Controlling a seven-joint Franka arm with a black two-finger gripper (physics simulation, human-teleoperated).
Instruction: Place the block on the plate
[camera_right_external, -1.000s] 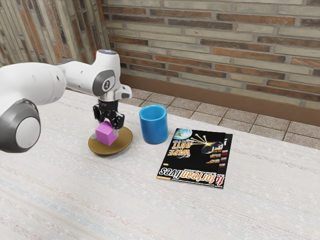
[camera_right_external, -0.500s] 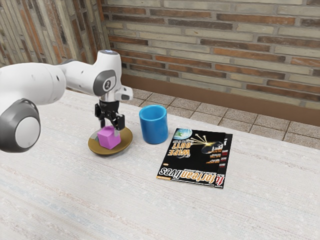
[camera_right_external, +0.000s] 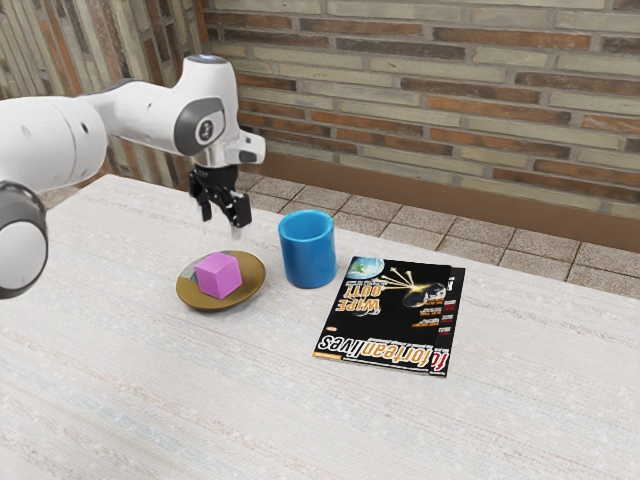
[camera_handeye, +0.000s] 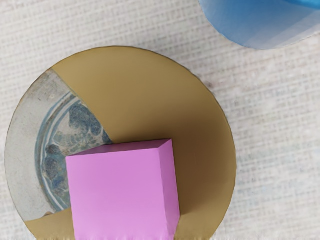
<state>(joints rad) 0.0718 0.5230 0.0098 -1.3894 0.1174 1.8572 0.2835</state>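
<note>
The block sits on the plate, inside its rim. Above them hangs the gripper, fingers apart. The cup stands between plate and magazine, near the table's far edge.

A blue cup stands upright near the far edge of the pale, woven-looking tabletop. Just beside it, toward the exterior view's right, a magazine lies flat, apart from the cup; its black cover carries orange and white lettering, and a globe is printed at the corner nearest the cup. Past the tabletop's far edge run beige floor tiles, a brown baseboard and a brick wall.
</note>
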